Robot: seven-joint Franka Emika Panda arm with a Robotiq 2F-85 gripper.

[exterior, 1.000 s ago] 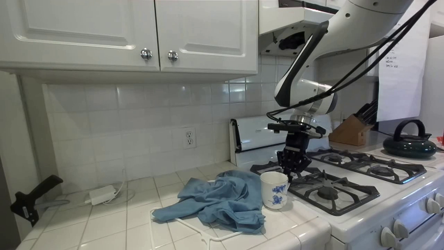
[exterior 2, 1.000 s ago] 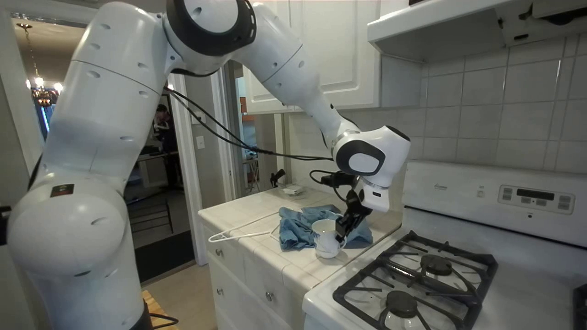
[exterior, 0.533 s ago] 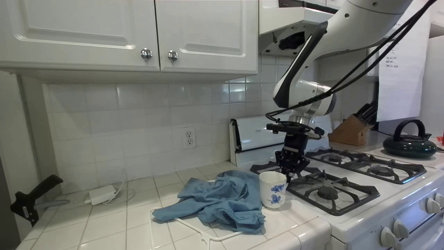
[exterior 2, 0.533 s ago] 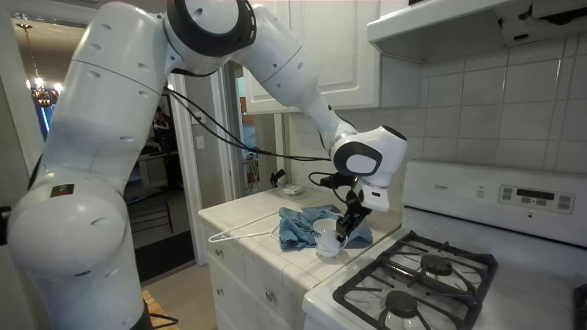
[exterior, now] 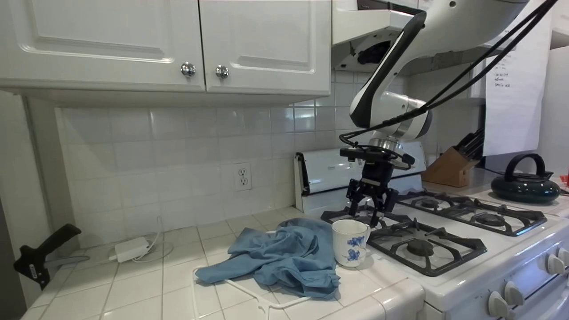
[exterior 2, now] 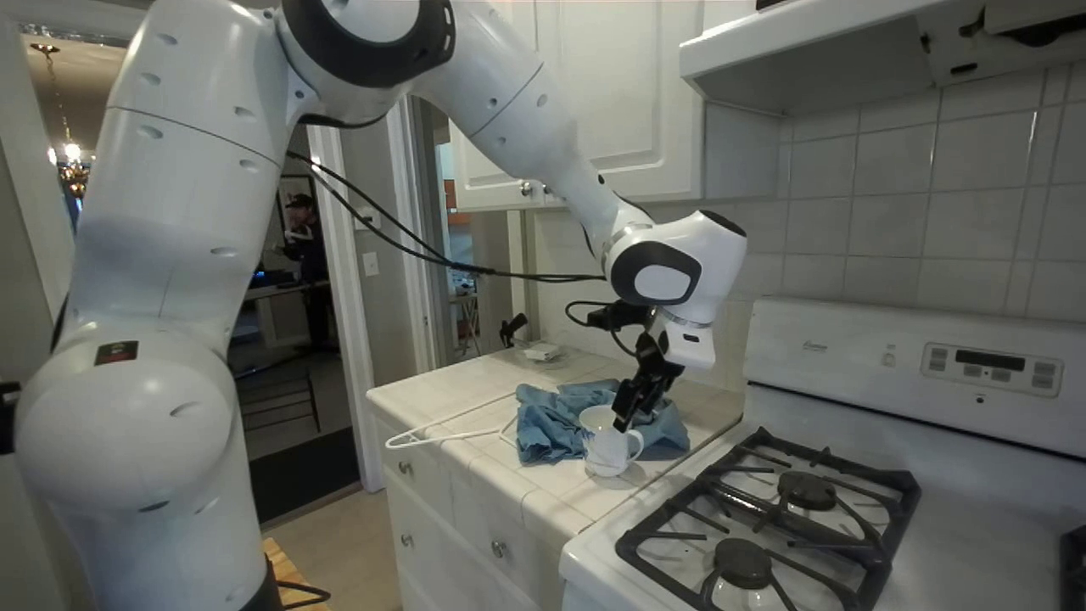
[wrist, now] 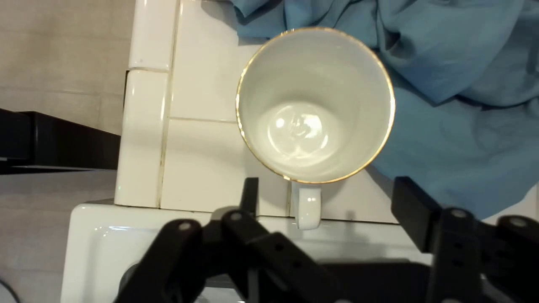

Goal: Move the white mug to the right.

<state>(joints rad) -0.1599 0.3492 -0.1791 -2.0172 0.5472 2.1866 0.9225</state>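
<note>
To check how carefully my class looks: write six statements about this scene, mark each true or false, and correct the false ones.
1. The gripper is open near the mug. True.
2. The mug lies on its side. False: it stands upright.
3. The mug's outside is plain. False: blue flowers decorate it.
4. The mug's handle points toward the stove. True.
5. A blue cloth lies on the counter. True.
6. The mug stands on the stove. False: it stands on the counter.

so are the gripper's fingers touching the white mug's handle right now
Apart. In the wrist view the open fingers stand either side of the handle, with white tile showing between it and each finger.
</note>
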